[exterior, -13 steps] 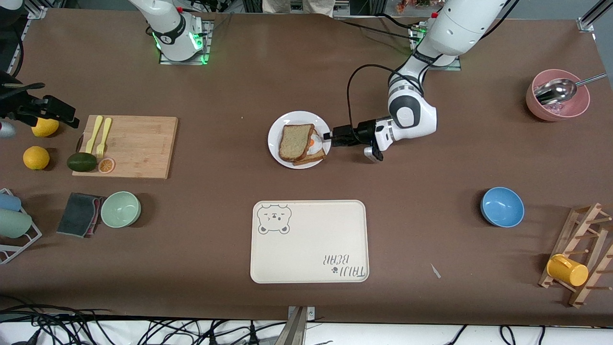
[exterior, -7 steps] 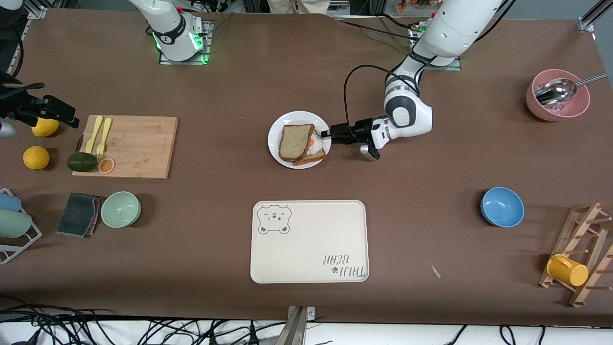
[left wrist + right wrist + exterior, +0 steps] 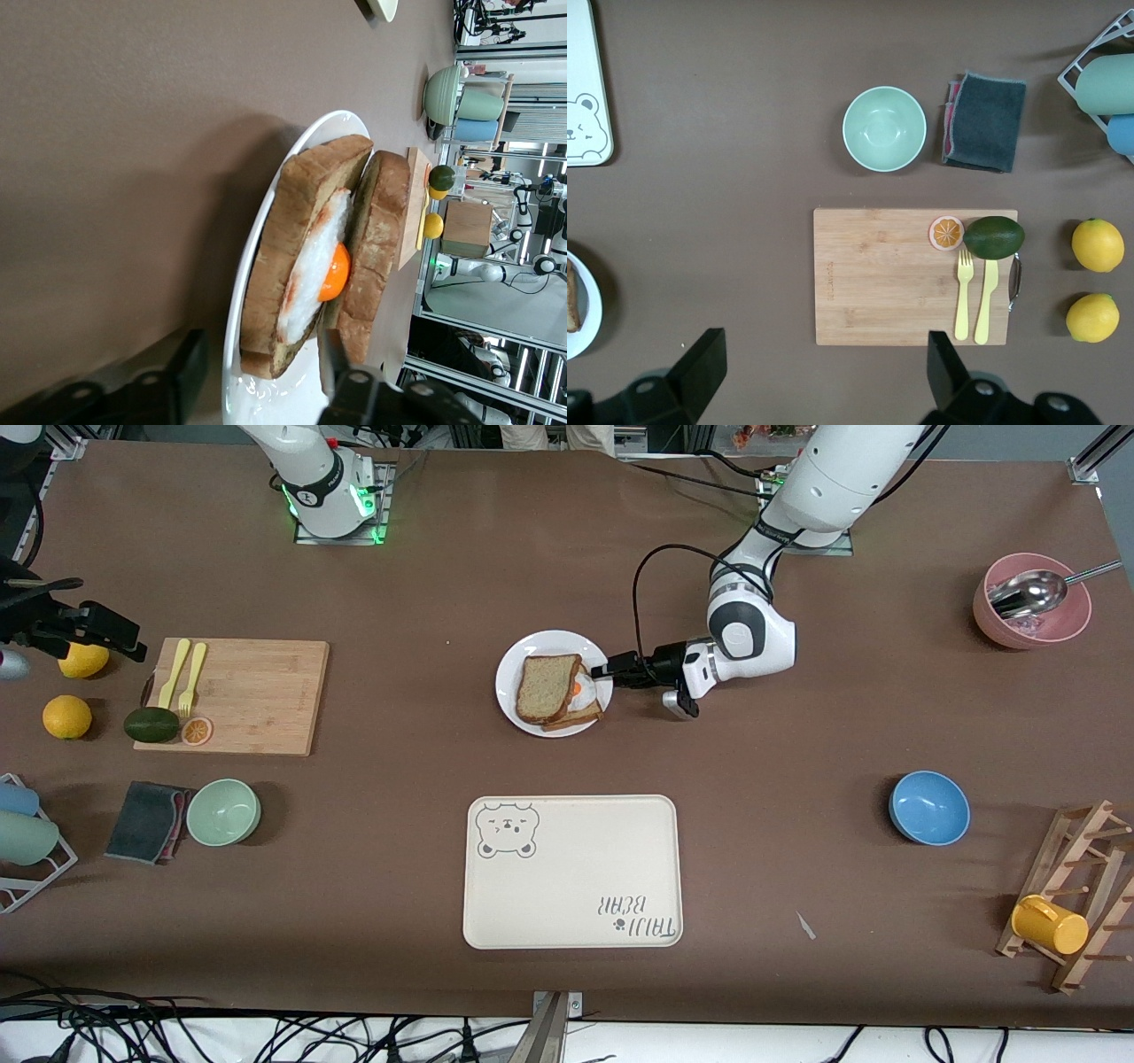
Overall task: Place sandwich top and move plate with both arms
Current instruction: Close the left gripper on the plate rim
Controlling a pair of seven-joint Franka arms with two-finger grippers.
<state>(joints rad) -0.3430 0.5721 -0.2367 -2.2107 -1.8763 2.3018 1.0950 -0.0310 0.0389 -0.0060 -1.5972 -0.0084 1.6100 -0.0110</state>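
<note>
The white plate (image 3: 512, 707) lies mid-table. On it the sandwich top (image 3: 547, 686), a plain speckled slice, rests askew on the slice with the fried egg (image 3: 582, 701). My left gripper (image 3: 604, 671) is open, low at the plate's rim on the left arm's side. In the left wrist view its jaws (image 3: 261, 372) straddle the rim (image 3: 234, 310), one finger under it and one over it, with the sandwich top (image 3: 376, 239) leaning on the egg (image 3: 335, 273). My right gripper (image 3: 824, 372) is open and empty, high over the table by the cutting board (image 3: 912, 274).
A cream bear tray (image 3: 573, 871) lies nearer the front camera than the plate. A blue bowl (image 3: 928, 807), pink bowl with ladle (image 3: 1030, 607) and cup rack (image 3: 1067, 903) are at the left arm's end. A cutting board (image 3: 232, 695), green bowl (image 3: 223, 811) and lemons are at the right arm's end.
My left gripper has slid a little toward the plate, so its fingers now reach the rim. The sandwich and the right arm have not moved.
</note>
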